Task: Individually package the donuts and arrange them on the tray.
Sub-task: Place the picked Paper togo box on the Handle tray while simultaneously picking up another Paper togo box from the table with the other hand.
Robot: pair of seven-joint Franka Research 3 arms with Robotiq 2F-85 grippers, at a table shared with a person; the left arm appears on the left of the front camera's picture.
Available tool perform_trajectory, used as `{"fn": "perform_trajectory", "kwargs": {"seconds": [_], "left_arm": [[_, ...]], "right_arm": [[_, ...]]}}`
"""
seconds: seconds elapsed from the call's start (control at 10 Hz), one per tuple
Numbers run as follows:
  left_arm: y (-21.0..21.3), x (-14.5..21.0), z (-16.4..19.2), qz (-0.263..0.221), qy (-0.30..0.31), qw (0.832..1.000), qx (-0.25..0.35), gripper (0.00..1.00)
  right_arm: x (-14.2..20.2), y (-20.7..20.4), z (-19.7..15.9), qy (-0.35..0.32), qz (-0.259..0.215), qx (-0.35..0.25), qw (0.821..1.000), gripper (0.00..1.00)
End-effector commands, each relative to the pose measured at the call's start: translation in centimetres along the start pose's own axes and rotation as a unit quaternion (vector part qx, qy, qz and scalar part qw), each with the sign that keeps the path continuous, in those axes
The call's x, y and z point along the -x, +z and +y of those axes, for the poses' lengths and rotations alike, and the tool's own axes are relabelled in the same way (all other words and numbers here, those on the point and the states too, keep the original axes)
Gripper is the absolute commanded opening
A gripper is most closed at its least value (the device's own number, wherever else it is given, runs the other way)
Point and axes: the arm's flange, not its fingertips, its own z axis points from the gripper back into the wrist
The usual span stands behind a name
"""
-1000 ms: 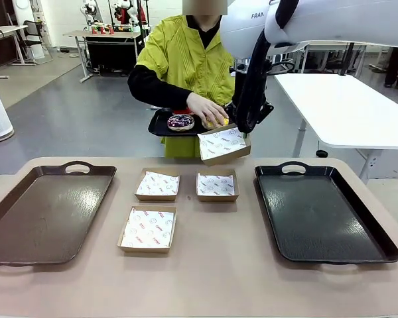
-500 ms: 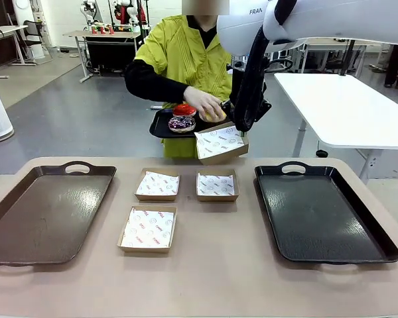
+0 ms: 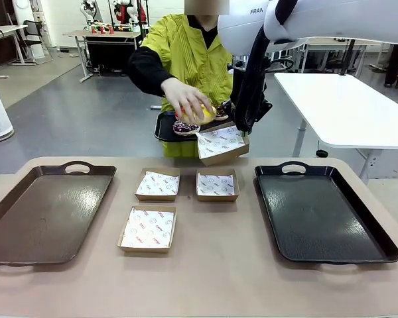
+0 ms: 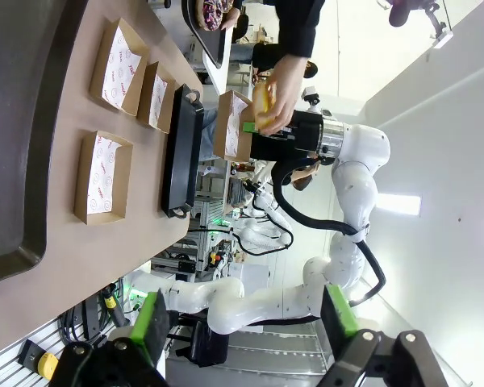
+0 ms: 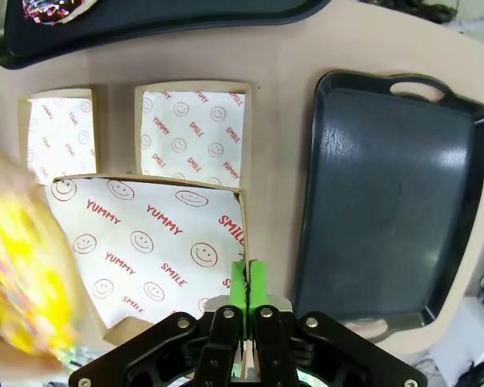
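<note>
Yellow donut [image 3: 202, 114], in the person's hand [image 3: 184, 98], just at the rim of the box [image 3: 220, 144]; right gripper [image 5: 246, 284] pinches the box's wall; left gripper [image 4: 246, 318], jaws wide apart, holds nothing, far from the box.

The front view faces across the tan surface [image 3: 219, 265] toward the person [image 3: 186, 53] opposite. The left wrist view, rolled sideways, looks along the surface from its left end. The right wrist view looks down, close over a paper-lined brown cardboard box [image 5: 145, 250]. All three views share the glossy black rectangular tray [image 3: 322, 212].
</note>
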Motion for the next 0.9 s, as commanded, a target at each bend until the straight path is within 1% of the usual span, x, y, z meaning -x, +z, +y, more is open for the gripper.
{"fn": "perform_trajectory", "kwargs": {"seconds": [0.0,0.8], "left_arm": [[-0.05,-0.08,-0.07,-0.009,-0.004,1.0,0.003,1.0],[-0.05,-0.08,-0.07,-0.009,-0.004,1.0,0.003,1.0]], "right_arm": [[0.56,-0.22,-0.31,-0.002,0.004,-0.002,1.0,0.0],[0.56,-0.22,-0.31,-0.002,0.004,-0.002,1.0,0.0]]}}
